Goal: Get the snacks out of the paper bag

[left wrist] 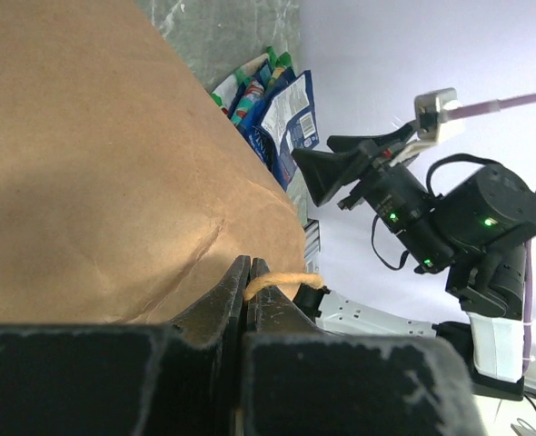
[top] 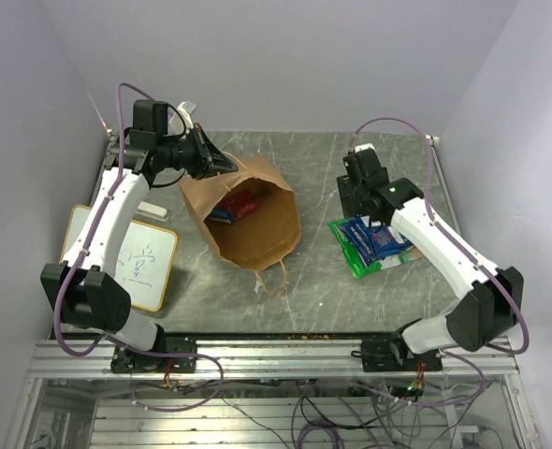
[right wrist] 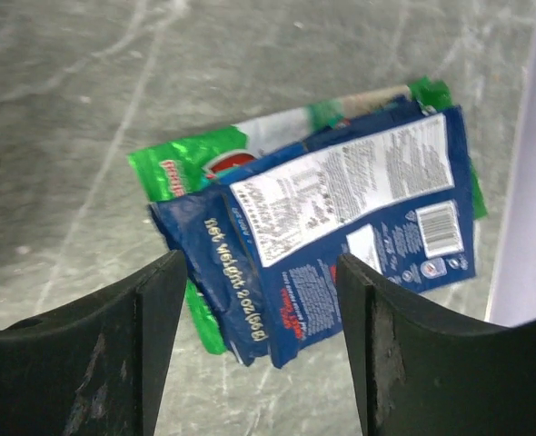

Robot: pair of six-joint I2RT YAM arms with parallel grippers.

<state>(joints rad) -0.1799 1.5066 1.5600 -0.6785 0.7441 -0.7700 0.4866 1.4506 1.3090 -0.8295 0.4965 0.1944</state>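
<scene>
The brown paper bag stands upright mid-table, mouth open toward the camera, with a red packet and a blue packet inside. My left gripper is shut on the bag's string handle at its far rim, beside the bag's wall. My right gripper is open and empty, well above a pile of blue packets lying on a green-white packet on the table; the pile also shows in the top view.
A small whiteboard with writing lies at the left by the left arm. The bag's second string handle hangs from the rim toward the near edge. A metal rail runs along the front.
</scene>
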